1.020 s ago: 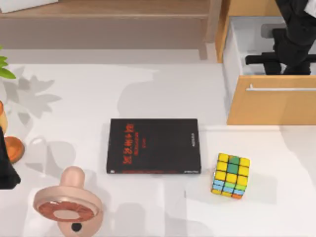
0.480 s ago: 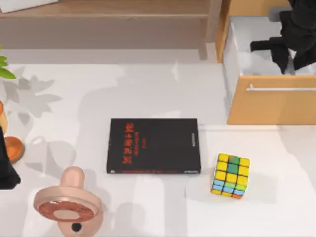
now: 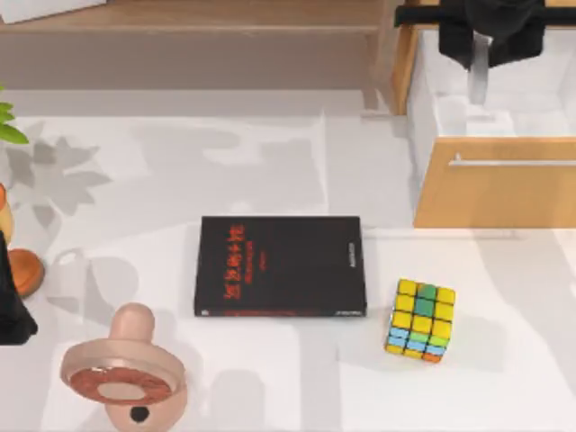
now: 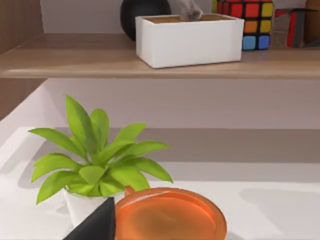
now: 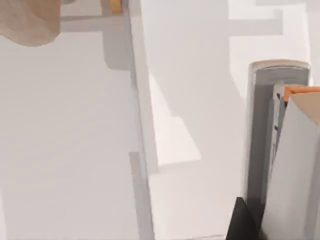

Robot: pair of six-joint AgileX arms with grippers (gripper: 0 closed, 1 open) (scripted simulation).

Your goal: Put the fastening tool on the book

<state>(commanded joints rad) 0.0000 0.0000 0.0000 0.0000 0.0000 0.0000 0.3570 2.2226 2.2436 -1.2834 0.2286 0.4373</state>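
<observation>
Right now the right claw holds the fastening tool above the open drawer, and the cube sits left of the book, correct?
Not quite: in the top view the cube sits right of the book. The right claw does hold the fastening tool above the open drawer.

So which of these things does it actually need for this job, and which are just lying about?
Needed:
- grey stapler, held by the right tool above the open drawer
- black book, mid-table

Lying about:
- puzzle cube, right of the book
- pink round object
- potted plant
- orange dish
- left tool, parked at the table's left edge
</observation>
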